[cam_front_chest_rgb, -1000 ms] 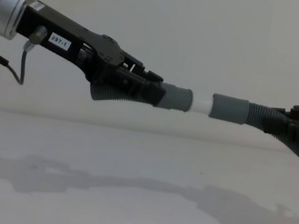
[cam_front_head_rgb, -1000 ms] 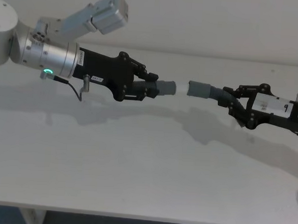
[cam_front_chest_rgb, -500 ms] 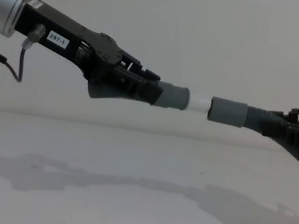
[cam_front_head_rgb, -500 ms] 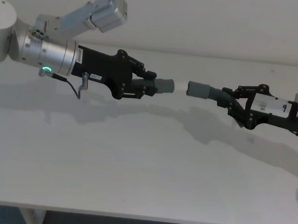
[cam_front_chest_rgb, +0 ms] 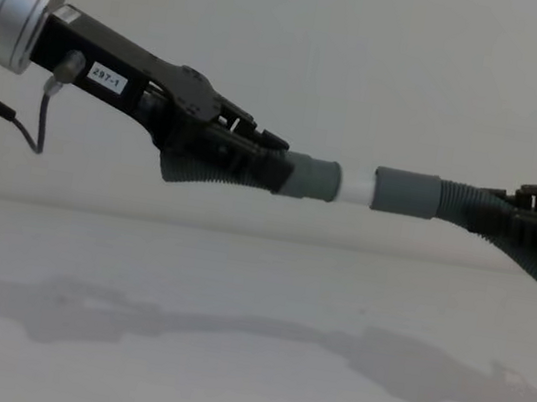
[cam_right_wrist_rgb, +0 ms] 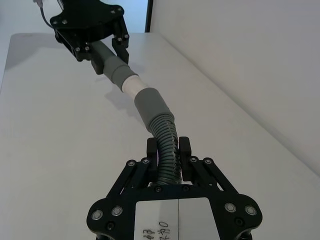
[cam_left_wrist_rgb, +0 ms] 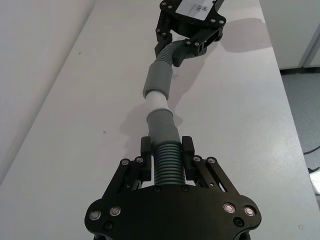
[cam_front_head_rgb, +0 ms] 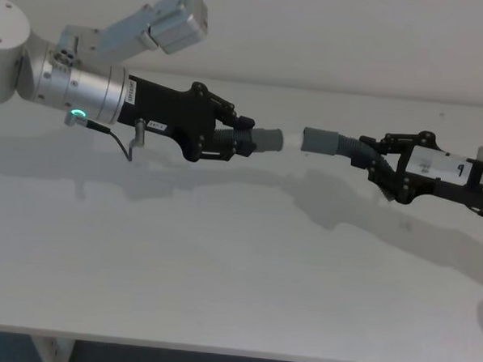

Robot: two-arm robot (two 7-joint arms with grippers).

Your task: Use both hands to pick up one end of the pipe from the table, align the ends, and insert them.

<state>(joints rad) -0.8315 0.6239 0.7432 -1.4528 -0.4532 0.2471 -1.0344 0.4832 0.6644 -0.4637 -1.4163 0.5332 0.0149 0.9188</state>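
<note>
Both hands hold the pipe pieces in the air above the table (cam_front_head_rgb: 221, 269), end to end. My left gripper (cam_front_head_rgb: 237, 140) (cam_front_chest_rgb: 248, 149) (cam_left_wrist_rgb: 166, 149) is shut on the ribbed part of one piece, whose grey collar (cam_front_chest_rgb: 310, 178) (cam_left_wrist_rgb: 161, 125) carries a narrower white tip (cam_front_chest_rgb: 354, 187) (cam_left_wrist_rgb: 157, 101). My right gripper (cam_front_head_rgb: 374, 160) (cam_front_chest_rgb: 520, 224) (cam_right_wrist_rgb: 168, 146) is shut on the ribbed part of the other piece, which bends just behind its plain grey collar (cam_front_head_rgb: 320, 141) (cam_front_chest_rgb: 406, 193) (cam_right_wrist_rgb: 150, 104). The white tip meets the mouth of the plain collar, roughly in line with it.
The white table stretches wide under both arms, with their shadows (cam_front_head_rgb: 329, 206) lying on it. Its front edge (cam_front_head_rgb: 232, 352) runs along the bottom of the head view. A pale wall (cam_front_chest_rgb: 370, 65) stands behind.
The right gripper has shifted its plain collar slightly left and levelled it. Less of the white tip shows between the two collars. The left gripper has barely moved.
</note>
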